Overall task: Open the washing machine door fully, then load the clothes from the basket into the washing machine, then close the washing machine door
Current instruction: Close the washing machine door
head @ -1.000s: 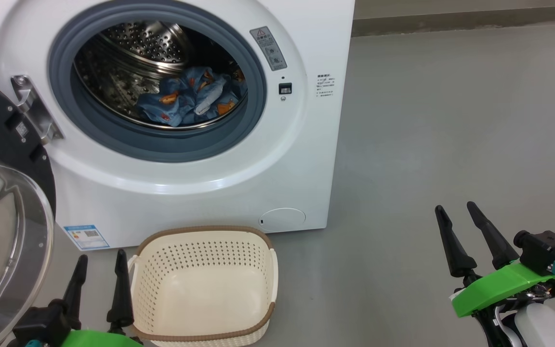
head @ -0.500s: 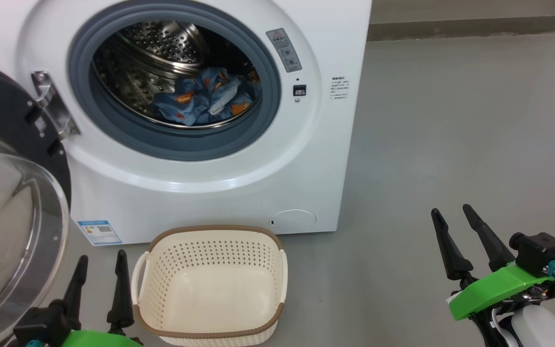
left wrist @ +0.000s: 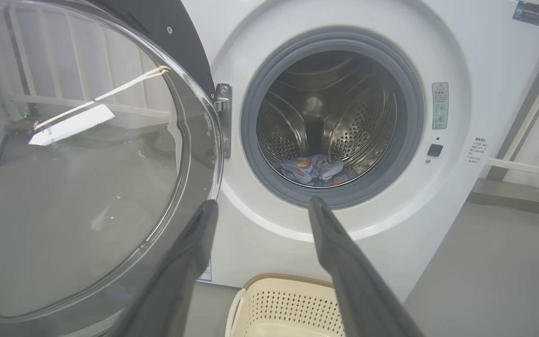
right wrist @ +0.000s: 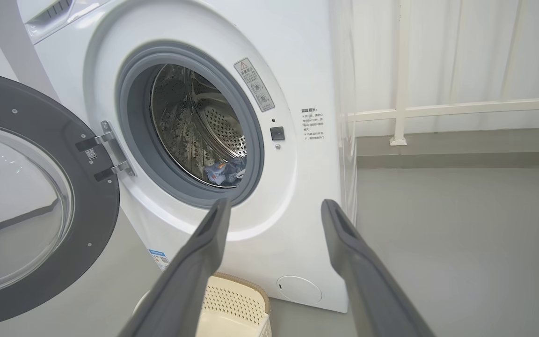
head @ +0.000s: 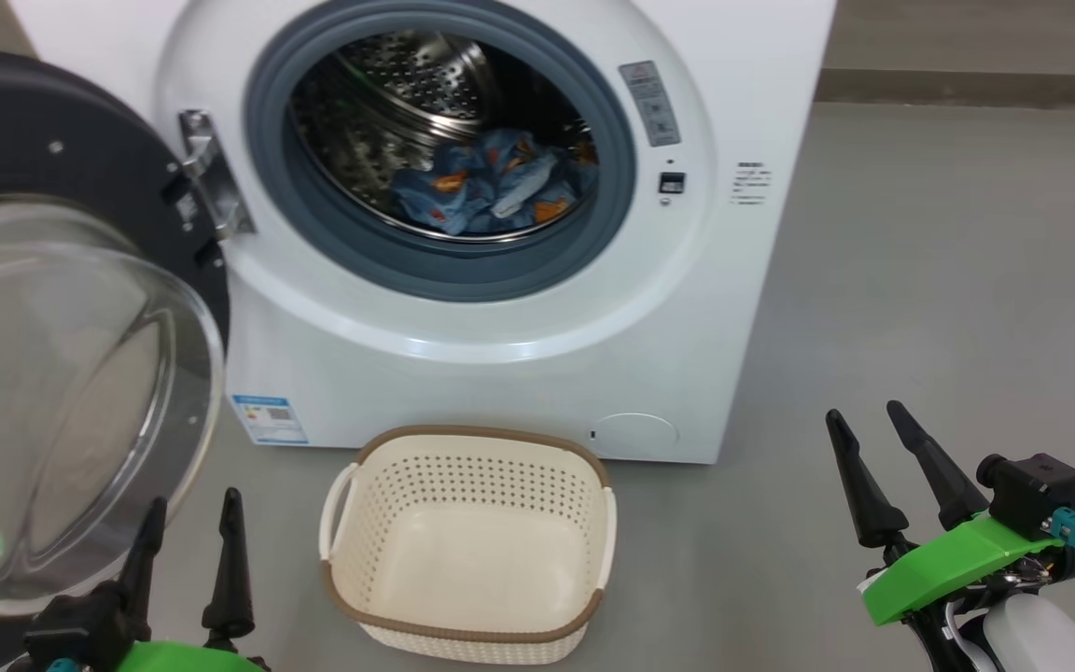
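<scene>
A smooth grey floor [head: 948, 280] spreads from 2 o'clock round to 5 o'clock in the head view, matte with a faint sheen. At 1 o'clock a darker skirting strip [head: 976, 87] runs along the foot of a paler wall [head: 985, 33]. In the right wrist view a white rail [right wrist: 461, 108] crosses level at 2 o'clock. It is carried by a white upright post [right wrist: 399, 70], whose small foot stands on a grey ledge [right wrist: 461, 145]. Pale curtains [right wrist: 508, 47] hang in folds behind the rail. In the left wrist view white bars [left wrist: 527, 167] sit at 3 o'clock, just above a grey raised step [left wrist: 508, 199].
</scene>
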You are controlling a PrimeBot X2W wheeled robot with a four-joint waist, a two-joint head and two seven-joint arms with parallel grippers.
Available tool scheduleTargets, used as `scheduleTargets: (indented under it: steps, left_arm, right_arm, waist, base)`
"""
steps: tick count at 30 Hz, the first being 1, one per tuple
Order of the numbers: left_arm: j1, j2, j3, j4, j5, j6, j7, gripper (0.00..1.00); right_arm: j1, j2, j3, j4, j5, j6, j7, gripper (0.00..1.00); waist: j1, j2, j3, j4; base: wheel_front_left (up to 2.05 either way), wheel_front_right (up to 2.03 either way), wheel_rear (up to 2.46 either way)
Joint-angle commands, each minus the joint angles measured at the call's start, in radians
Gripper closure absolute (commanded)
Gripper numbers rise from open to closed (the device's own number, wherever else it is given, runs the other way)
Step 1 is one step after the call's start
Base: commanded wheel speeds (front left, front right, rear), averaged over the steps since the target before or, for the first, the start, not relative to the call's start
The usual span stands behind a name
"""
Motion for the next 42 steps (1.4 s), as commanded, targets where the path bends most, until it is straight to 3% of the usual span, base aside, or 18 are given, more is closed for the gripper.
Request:
scheduleTargets:
  steps: [1,24,32,42]
  left_arm:
    - [-0.018,0.024,0.032,-0.023,0.006,0.01,0.002,0.0]
    - [-0.001,0.032,0.033,-0.058,0.009,0.069,0.019,0.0]
    - [0.001,0.038,0.03,-0.065,0.006,0.073,0.027,0.0]
    - [0.007,0.044,0.036,-0.079,-0.002,0.084,0.025,0.0]
  right_arm:
    - [-0.005,-0.007,0.022,-0.019,-0.001,0.006,-0.008,0.0]
    - [-0.008,0.017,0.034,-0.016,0.001,0.006,-0.008,0.0]
    - [-0.012,0.026,0.037,-0.016,0.002,0.006,-0.008,0.0]
    - [-0.027,0.026,0.052,-0.01,0.005,0.006,-0.008,0.0]
  waist:
    - [0.0,0.0,-0.007,0.048]
    - [0.0,0.0,-0.017,0.312]
    - [0.0,0.0,-0.015,0.365]
    - [0.0,0.0,-0.007,0.372]
  base:
    - [0.0,0.0,0.0]
    - [0.0,0.0,0.0]
    - [0.0,0.0,0.0]
    - [0.0,0.0,0.0]
